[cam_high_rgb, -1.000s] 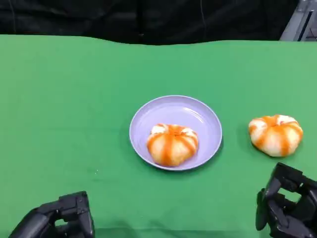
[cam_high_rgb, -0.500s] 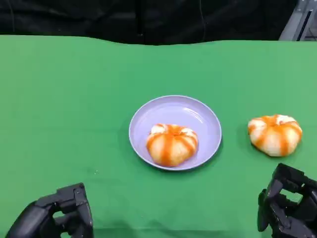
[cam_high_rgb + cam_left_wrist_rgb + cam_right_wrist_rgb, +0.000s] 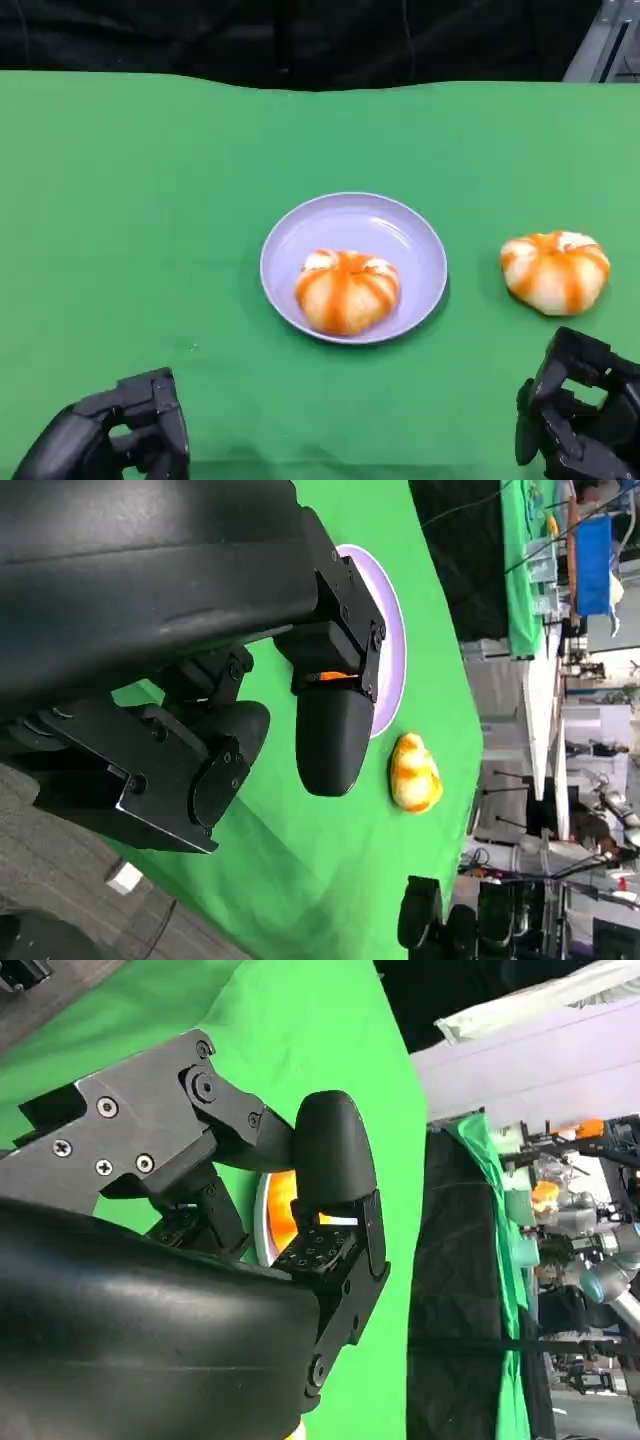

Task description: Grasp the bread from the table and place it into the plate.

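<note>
Your right robot hand (image 3: 578, 420) sits empty with fingers closed at lower right, just below the loose bread (image 3: 555, 271) on the table (image 3: 150, 200). Close unevenly and the soft bun may roll away. The plate (image 3: 400, 235) at centre already holds one bun (image 3: 347, 290), so a careless drop could bump it. The left robot hand (image 3: 115, 440) is idle and empty.

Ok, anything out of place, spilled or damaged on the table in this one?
Nothing stands out. One bread sits whole inside the purple plate, toward its near rim; the second bread lies intact on the green table to the plate's right. The left hand and right hand hover at the near edge, holding nothing.
</note>
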{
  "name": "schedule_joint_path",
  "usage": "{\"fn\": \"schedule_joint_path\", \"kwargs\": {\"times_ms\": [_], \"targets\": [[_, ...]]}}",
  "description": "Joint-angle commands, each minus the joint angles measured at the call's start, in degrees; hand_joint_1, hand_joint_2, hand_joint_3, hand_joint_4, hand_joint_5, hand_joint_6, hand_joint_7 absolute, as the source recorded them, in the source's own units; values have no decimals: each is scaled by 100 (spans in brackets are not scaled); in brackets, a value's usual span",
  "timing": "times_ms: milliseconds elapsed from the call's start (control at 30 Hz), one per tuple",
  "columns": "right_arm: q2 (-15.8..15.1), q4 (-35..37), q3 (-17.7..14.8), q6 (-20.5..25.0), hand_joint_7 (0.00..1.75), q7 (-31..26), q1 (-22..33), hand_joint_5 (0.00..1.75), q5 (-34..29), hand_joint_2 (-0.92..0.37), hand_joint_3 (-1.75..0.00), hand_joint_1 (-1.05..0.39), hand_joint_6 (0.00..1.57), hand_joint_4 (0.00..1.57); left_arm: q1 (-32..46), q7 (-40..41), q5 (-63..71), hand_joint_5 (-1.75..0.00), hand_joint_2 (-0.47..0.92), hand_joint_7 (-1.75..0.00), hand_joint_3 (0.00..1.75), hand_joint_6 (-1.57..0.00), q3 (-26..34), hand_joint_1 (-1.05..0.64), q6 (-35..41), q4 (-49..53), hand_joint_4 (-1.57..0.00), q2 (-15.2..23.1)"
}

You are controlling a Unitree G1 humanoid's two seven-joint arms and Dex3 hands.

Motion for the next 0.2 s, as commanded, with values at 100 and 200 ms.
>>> {"fn": "schedule_joint_path", "kwargs": {"times_ms": [100,200], "targets": [[-51,24,-51,-79,157,4,27,175,14,-64,-102,-19,78,88,21,67,62,-175,60,-174,133,-67,1,17,-96,-42,-79,31],[-56,112,-69,-117,157,19,-47,175,12,-64,-102,-18,78,88,-31,102,108,-175,61,-173,132,-67,-2,17,-135,27,-79,22]]}}
